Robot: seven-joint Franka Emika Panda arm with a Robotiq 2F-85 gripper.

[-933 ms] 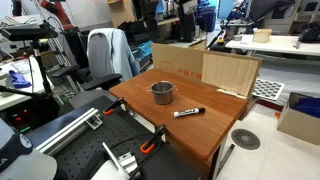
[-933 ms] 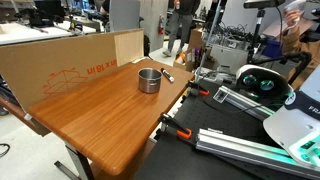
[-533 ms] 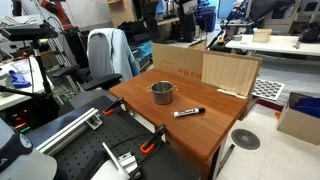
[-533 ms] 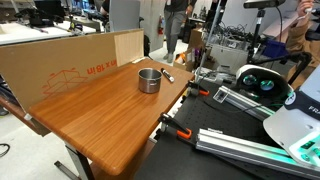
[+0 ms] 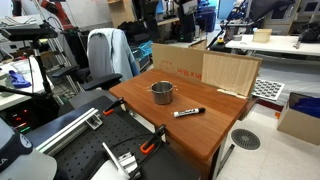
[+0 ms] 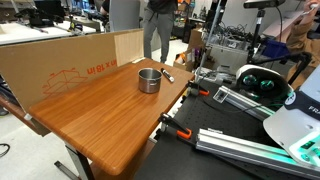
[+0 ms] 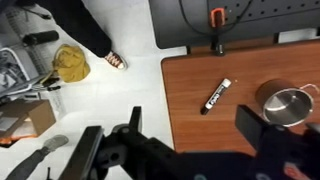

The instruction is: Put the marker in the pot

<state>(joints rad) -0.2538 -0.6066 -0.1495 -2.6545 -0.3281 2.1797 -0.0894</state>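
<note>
The marker (image 5: 188, 112), black with a white section, lies flat on the wooden table (image 5: 200, 135), a short way from the pot (image 5: 162, 92). The pot is small, round and silver-grey, and stands upright. Both also show in an exterior view, the pot (image 6: 149, 80) with the marker (image 6: 167, 74) just behind it. In the wrist view my gripper (image 7: 195, 130) is open and empty, high above the table's edge. The marker (image 7: 217, 95) lies between its fingers in the picture and the pot (image 7: 288, 103) is at the right. The gripper is not seen in either exterior view.
A cardboard box (image 5: 200, 68) stands along the table's back edge and also shows in an exterior view (image 6: 70, 60). Orange clamps (image 5: 148, 148) sit beside the table's near edge. A person (image 6: 157, 25) stands behind the table. White floor (image 7: 110, 100) lies beside the table.
A person has moved a little behind the table. The marker, the pot and the arm have not moved.
</note>
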